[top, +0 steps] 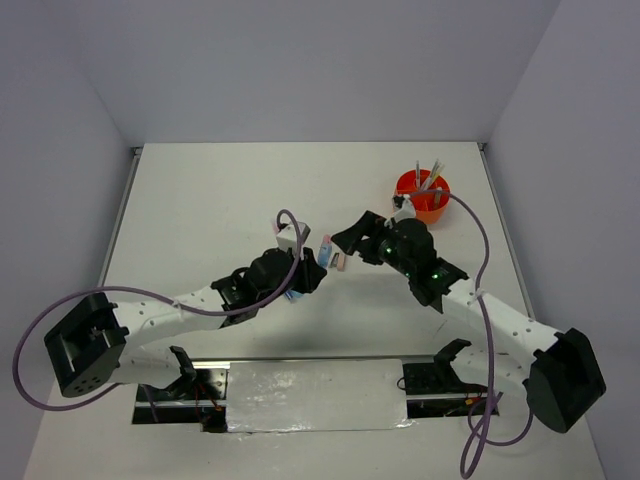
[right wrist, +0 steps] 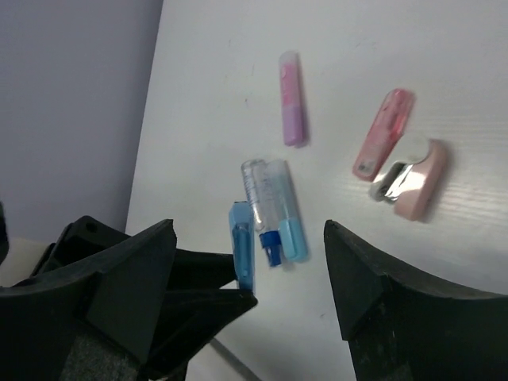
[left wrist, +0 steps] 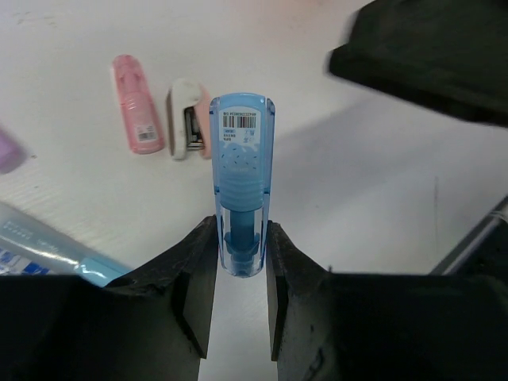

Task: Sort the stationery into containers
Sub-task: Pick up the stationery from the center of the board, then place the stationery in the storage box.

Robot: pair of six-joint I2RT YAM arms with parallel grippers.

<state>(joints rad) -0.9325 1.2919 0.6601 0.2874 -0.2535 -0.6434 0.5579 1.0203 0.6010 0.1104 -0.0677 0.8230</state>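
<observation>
My left gripper (left wrist: pixel 241 252) is shut on the lower end of a blue-and-clear piece (left wrist: pixel 241 175) with a barcode label, which is lifted off the table. In the top view this piece (top: pixel 326 250) sits mid-table between the left gripper (top: pixel 312 268) and the right gripper (top: pixel 347 241). My right gripper (right wrist: pixel 248 230) stands open, its fingers wide on either side of the blue-and-clear piece (right wrist: pixel 241 250) and not touching it. The orange organiser (top: pixel 422 196) stands at the back right with thin pens upright in it.
On the table lie a pink stick (left wrist: pixel 136 115), a pink-and-white stapler-like item (left wrist: pixel 188 119), a purple stick (right wrist: pixel 291 99), a clear pen with a blue tip (right wrist: pixel 258 198) and a light blue marker (right wrist: pixel 286 210). Walls close in the table at the back and sides.
</observation>
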